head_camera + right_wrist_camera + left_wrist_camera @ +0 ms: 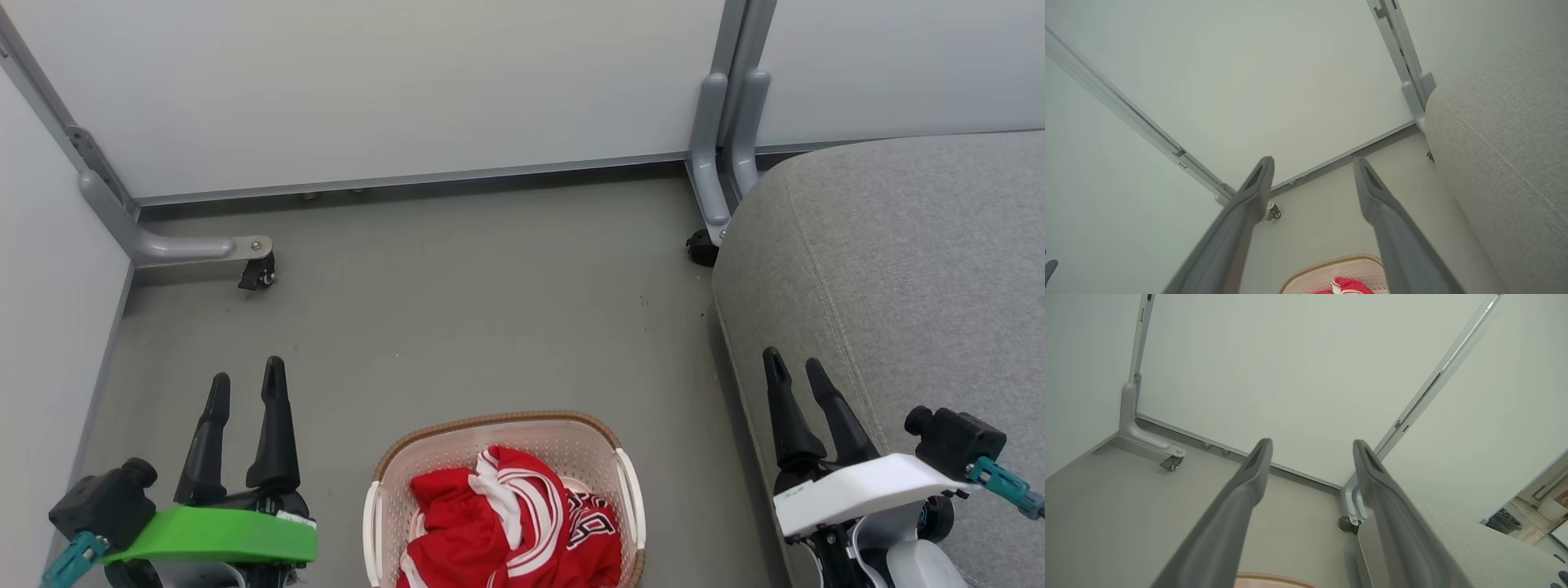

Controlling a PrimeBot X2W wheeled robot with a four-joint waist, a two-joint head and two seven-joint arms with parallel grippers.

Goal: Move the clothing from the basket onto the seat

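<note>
The clothing [510, 523] lies heaped in the basket [490, 425], untouched. The left pincer [247, 371] and right pincer [793, 360] hover wide open, empty. Next, one should dip into the basket, then carry right to the seat [898, 269].

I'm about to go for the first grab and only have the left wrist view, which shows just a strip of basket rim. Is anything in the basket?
Observer: Yes. The head view shows red clothing with white stripes piled in the basket.
Operator: Which side of it am I on?
Observer: The left gripper is left of the basket, over bare floor, open and empty.
Operator: And the other one?
Observer: The right gripper is right of the basket, by the edge of the seat, open and holding nothing.
</note>
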